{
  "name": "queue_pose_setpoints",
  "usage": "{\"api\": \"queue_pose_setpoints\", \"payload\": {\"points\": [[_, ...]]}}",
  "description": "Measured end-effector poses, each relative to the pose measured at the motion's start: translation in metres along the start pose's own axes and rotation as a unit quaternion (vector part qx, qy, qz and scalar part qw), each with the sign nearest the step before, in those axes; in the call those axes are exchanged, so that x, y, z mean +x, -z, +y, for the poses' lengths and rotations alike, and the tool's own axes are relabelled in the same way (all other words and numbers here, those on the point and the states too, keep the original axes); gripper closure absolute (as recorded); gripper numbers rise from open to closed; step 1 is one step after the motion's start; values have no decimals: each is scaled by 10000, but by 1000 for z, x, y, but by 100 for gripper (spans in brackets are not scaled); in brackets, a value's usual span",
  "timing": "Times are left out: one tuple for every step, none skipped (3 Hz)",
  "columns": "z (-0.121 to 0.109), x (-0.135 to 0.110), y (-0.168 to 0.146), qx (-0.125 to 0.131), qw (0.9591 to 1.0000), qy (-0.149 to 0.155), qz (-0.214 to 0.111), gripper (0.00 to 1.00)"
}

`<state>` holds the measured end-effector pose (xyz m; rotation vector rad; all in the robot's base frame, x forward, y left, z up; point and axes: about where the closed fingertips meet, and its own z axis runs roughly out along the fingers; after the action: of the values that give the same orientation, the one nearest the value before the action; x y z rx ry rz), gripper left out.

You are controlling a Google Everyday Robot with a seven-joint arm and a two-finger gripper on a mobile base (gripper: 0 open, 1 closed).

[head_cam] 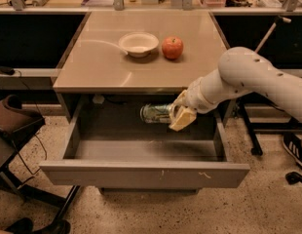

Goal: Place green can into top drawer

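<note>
Green can (156, 113) is hanging on its side in mid-air, above the open top drawer (141, 173) and just under the table's front edge, w/ its free end pointing toward the picture's left. It isn't touching the drawer floor.

Nearest the viewer, the drawer's flat grey front panel is facing forward, showing small white scratches toward its right end. The drawer is standing pulled well out. At the picture's left, a dark chair (14, 126) is standing beside it on speckled floor (268, 204).

Over the drawer's rear right part, the gripper (176, 112) is clamping the can's right end, jaws drawn in narrow around it. One pale yellowish finger pad (183, 119) is showing in front of the can.

The white arm (258, 79) is reaching in from the picture's right, sloping down toward the drawer.

Further back, on the tan table (92, 67), a white bowl (139, 44) is sitting just beside a red apple (173, 47), bowl to the left, the two not touching.

In the bkgd, a cluttered shelf (83, 1) is running across behind the table; its items are too small to tell.
</note>
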<state>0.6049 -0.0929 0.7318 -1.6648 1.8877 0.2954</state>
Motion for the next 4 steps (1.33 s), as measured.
{"api": "queue_pose_setpoints", "payload": {"points": [[33,0,8,358,9981,154,469,100],[63,17,-6,129,9976,127,671,100],[63,17,-6,127,9976,127,671,100],[75,22,-29,-100,9957,134,907,100]]}}
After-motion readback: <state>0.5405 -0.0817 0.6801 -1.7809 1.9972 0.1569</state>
